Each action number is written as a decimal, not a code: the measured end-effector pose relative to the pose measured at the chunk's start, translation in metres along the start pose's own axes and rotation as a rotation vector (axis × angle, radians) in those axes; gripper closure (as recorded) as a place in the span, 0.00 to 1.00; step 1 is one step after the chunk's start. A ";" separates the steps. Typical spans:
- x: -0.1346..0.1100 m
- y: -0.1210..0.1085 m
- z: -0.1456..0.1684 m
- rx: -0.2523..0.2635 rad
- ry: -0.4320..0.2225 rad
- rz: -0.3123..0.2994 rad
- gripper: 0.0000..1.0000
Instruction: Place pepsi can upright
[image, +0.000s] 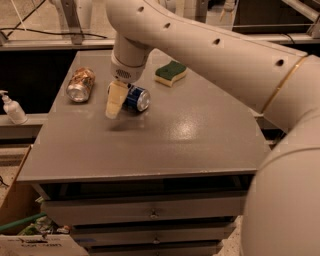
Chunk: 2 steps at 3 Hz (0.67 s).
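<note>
The pepsi can (136, 98) is dark blue with a silver end and lies on its side on the grey table top (190, 130), left of centre. My gripper (114, 107) hangs from the white arm just left of the can, partly in front of it, with its beige tip low over the table. The can's left part is hidden behind the gripper. I cannot tell whether the gripper touches the can.
A tan-orange patterned can (81, 84) lies on its side at the table's left. A green and yellow sponge (170, 73) sits at the back. A white pump bottle (12, 108) stands on a ledge left of the table. Drawers sit below the front edge.
</note>
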<state>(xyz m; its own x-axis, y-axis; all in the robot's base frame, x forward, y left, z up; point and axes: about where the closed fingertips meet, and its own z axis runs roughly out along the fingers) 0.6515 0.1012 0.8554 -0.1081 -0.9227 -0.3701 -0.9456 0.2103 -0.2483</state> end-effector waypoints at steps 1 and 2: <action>-0.010 -0.004 0.007 -0.053 0.047 0.054 0.00; -0.015 -0.005 0.012 -0.075 0.093 0.107 0.00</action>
<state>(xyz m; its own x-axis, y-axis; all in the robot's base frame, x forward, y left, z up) 0.6612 0.1182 0.8511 -0.2339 -0.9230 -0.3057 -0.9471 0.2873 -0.1428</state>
